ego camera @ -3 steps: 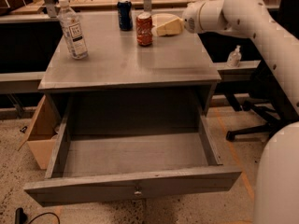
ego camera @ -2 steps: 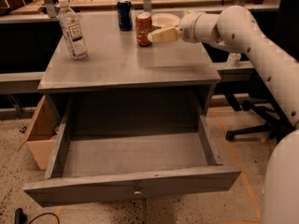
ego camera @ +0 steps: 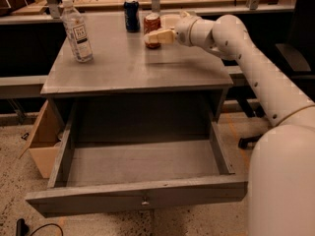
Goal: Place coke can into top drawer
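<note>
A white robot arm (ego camera: 246,58) reaches in from the right across the top of a grey cabinet (ego camera: 128,65). Over the last second the gripper (ego camera: 152,33) has moved left, from well to the right of the coke can (ego camera: 152,21) to right up against it, and it now covers the lower part of the can. The can has not moved: it stands upright near the back of the cabinet top, just right of a dark blue can (ego camera: 131,14). A clear plastic bottle (ego camera: 77,31) stands well apart, near the left edge.

This looks like the end of the reach, with the grasp coming next. Whether the gripper has closed on the can cannot be told from this view.

The arm is stretched out long and nearly level with the can, with the wrist pointing left.

Below, the top drawer (ego camera: 138,200) is pulled fully out and nothing lies in it, so it is ready to take the can. A small knob (ego camera: 144,201) sits at the centre of its front
</note>
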`<state>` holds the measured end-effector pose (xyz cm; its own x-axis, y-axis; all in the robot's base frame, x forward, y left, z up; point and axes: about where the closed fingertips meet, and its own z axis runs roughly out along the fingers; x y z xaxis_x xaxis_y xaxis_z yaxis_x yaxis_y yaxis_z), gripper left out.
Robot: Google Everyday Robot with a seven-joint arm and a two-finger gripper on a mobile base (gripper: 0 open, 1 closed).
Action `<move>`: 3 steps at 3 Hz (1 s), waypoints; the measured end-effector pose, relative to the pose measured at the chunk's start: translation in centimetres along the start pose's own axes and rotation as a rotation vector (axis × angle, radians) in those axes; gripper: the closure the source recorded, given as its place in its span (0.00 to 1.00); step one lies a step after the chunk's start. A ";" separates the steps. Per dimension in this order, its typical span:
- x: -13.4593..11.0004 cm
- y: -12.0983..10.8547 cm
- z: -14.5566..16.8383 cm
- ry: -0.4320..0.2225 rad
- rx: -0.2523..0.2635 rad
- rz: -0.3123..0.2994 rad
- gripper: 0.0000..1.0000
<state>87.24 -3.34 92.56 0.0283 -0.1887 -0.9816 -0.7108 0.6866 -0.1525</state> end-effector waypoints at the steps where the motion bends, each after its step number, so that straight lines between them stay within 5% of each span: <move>1: 0.0 -0.6 2.3 0.022 0.018 0.000 0.00; 3: 1.5 -1.5 5.9 0.072 0.026 0.041 0.40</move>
<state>92.54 -0.53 90.63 -0.0515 -0.2094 -0.9765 -0.6917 0.7127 -0.1163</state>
